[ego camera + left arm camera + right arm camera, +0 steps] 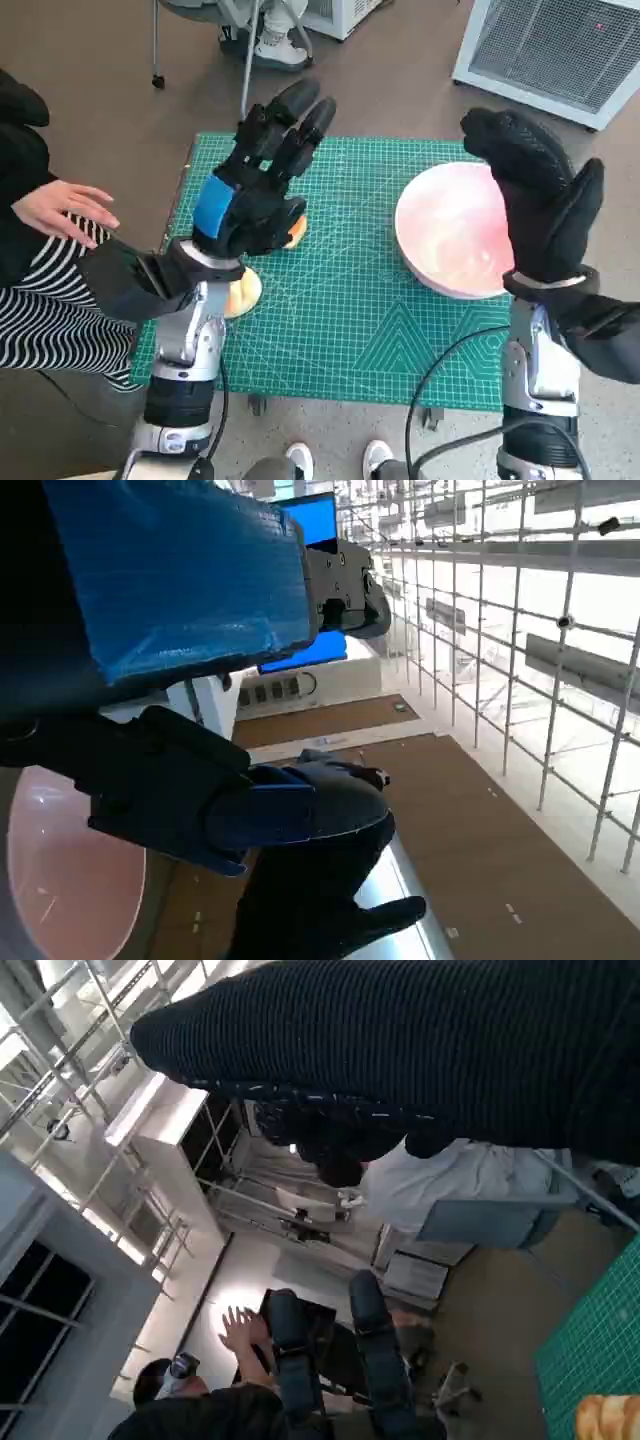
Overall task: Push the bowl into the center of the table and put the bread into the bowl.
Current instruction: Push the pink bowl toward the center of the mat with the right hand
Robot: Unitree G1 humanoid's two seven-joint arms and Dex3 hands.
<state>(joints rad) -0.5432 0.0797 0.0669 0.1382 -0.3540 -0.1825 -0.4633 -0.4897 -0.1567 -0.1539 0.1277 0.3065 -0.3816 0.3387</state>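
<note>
Left hand (250,195) raised over the worktop's (340,300) left side, fingers extended and apart, holding nothing. Bread (296,232) on the green mat, partly hidden under it. Right hand (535,195) upright, fingers straight, empty, beside pink bowl (450,230) at right edge.

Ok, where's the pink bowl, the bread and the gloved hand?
bowl (452,225), head view, on its pink inside.
bread (605,1418), right wrist view, on its crust.
right hand (535,200), head view, on the glove's back.

The blue-taped left hand (180,680) fills the view, its fingers spread; beyond it shows the pink bowl (70,880)
</note>
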